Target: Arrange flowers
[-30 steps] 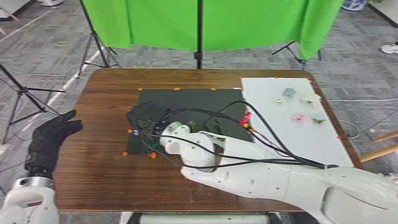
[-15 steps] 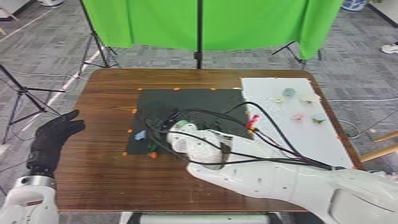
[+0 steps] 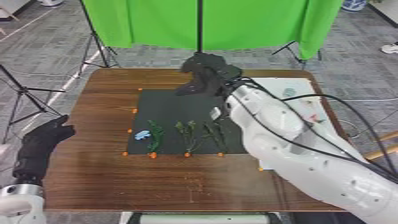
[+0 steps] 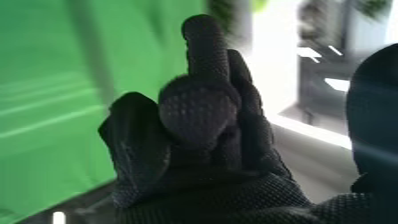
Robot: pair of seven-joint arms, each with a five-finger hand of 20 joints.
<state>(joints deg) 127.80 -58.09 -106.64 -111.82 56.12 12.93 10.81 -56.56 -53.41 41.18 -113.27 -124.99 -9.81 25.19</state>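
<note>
Lowering might let slim green stems (image 3: 190,138) be dragged by looped black cables (image 3: 320,94). Black-gloved right robot hand (image 3: 210,71) is spread, empty.

Count on the tabletop (image 3: 98,175): one black mat (image 3: 164,105), one white sheet (image 3: 275,82), one blue flower (image 3: 142,135) on the mat, three clusters of green stems (image 3: 155,136). Flowers on the sheet (image 3: 289,92) are partly hidden; total undetermined. Robot hands (image 3: 43,142): two.
</note>
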